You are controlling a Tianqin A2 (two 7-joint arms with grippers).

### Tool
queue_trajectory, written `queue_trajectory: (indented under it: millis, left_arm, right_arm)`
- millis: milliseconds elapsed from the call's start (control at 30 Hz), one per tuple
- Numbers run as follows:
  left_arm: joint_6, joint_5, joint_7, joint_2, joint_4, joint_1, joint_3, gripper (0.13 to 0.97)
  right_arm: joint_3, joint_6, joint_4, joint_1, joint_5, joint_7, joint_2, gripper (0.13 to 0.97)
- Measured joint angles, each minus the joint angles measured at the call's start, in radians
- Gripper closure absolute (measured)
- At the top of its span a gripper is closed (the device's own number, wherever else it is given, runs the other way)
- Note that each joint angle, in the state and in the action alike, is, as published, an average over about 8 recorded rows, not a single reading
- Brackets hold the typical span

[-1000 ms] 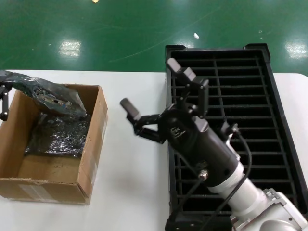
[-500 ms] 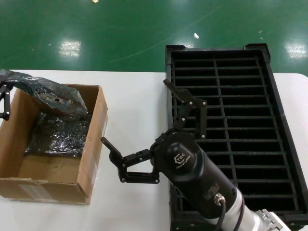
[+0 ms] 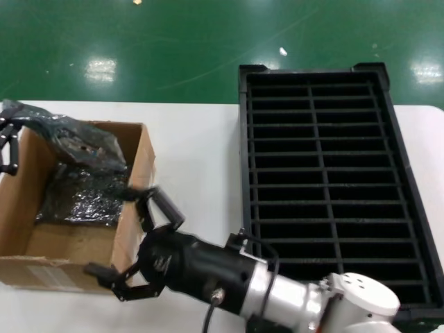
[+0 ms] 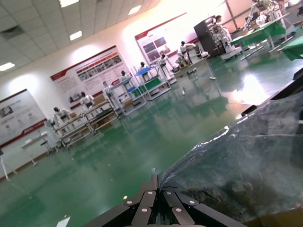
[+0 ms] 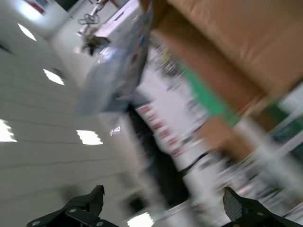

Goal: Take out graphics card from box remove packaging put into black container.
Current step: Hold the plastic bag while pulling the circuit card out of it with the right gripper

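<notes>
My left gripper (image 3: 7, 142) at the far left edge is shut on the corner of the crinkly grey packaging (image 3: 73, 142), holding it above the back of the brown box (image 3: 132, 229). The dark graphics card (image 3: 82, 147) shows dimly inside the bag. In the left wrist view the fingers (image 4: 152, 196) pinch the bag's edge (image 4: 246, 161). My right gripper (image 3: 125, 236) is open and empty, low beside the box's right wall near its front corner. Its wrist view shows spread fingertips (image 5: 94, 196), the cardboard (image 5: 227, 47) and the bag (image 5: 123, 61). The black container (image 3: 319, 76) lies at the right.
Another shiny bagged item (image 3: 87, 198) lies flat on the box floor. White table (image 3: 194, 159) runs between the box and the tray. Green floor (image 3: 173, 41) lies beyond the table's far edge.
My right arm has swung from over the tray leftward and down to the box's right wall, jaws still open. The left gripper holds the bag in nearly the same place.
</notes>
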Motion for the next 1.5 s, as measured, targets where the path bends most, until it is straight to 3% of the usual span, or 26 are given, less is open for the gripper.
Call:
queue_trajectory:
  millis: [100, 200, 367, 500, 900, 1500]
  left_arm:
    - [0.010, -0.004, 0.016, 0.005, -0.001, 0.003, -0.006, 0.957]
    - [0.016, -0.008, 0.027, 0.008, -0.004, 0.008, -0.011, 0.957]
    - [0.026, -0.013, 0.045, 0.009, -0.013, 0.019, -0.023, 0.957]
    - [0.042, -0.020, 0.067, 0.009, -0.020, 0.032, -0.036, 0.957]
    - [0.084, -0.052, 0.091, 0.005, -0.049, 0.078, -0.080, 0.957]
    - [0.111, -0.087, 0.052, 0.007, -0.086, 0.107, -0.106, 0.957]
  right_arm:
    - [-0.057, 0.058, -0.013, 0.028, -0.017, -0.130, 0.000, 0.223]
    - [-0.089, 0.052, -0.032, 0.048, 0.044, -0.260, 0.000, 0.255]
    - [-0.089, -0.010, -0.064, 0.061, 0.173, -0.456, 0.000, 0.263]
    - [-0.069, -0.032, -0.078, 0.060, 0.221, -0.542, 0.000, 0.280]
    - [-0.068, 0.023, -0.072, 0.070, 0.243, -0.575, 0.000, 0.390]
    - [-0.086, 0.078, -0.063, 0.069, 0.243, -0.591, 0.000, 0.752]
